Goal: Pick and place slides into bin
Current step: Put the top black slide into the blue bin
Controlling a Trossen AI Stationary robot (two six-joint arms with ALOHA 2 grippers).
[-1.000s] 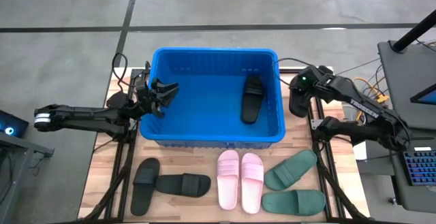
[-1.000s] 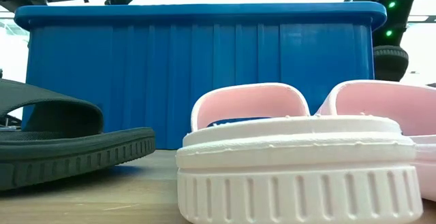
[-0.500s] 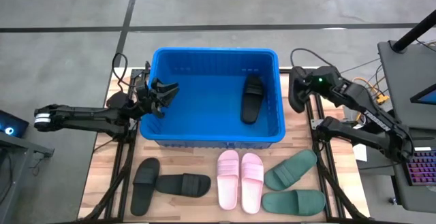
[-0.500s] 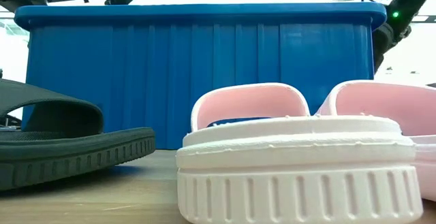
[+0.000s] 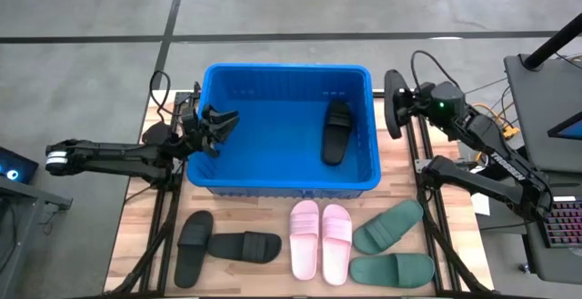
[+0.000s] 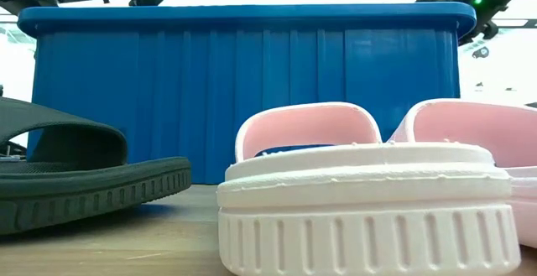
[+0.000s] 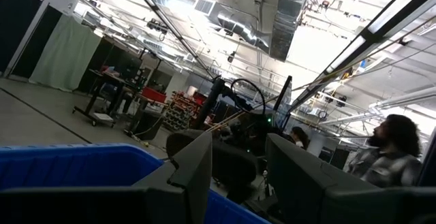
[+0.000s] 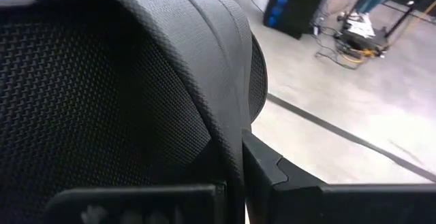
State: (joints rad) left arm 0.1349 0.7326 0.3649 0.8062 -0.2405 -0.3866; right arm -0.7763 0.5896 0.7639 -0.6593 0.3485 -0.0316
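Observation:
The blue bin stands at the table's middle with one black slide lying flat on its floor at the right. My right gripper is beside the bin's right wall, shut on a second black slide, which is turned on edge. My left gripper hangs open over the bin's left rim with nothing between its fingers. Along the near edge lie two black slides, two pink slides and two green slides, soles down on the wood. My right gripper pinches the black slide's strap at its edge between the two fingers. The fingers come from the table's right side, slanting a little downward. The slide is lifted clear of the table, on edge, just outside the bin's right rim.
The bin's rim stands high between both grippers. In the low view a pink slide and a black slide fill the foreground in front of the bin. Cables and a stand lie off the table's right.
My right gripper has risen beside the bin's right wall and gone a little toward the far edge, rolling its wrist. The black slide it holds was already off the table and has come up higher, still on edge.

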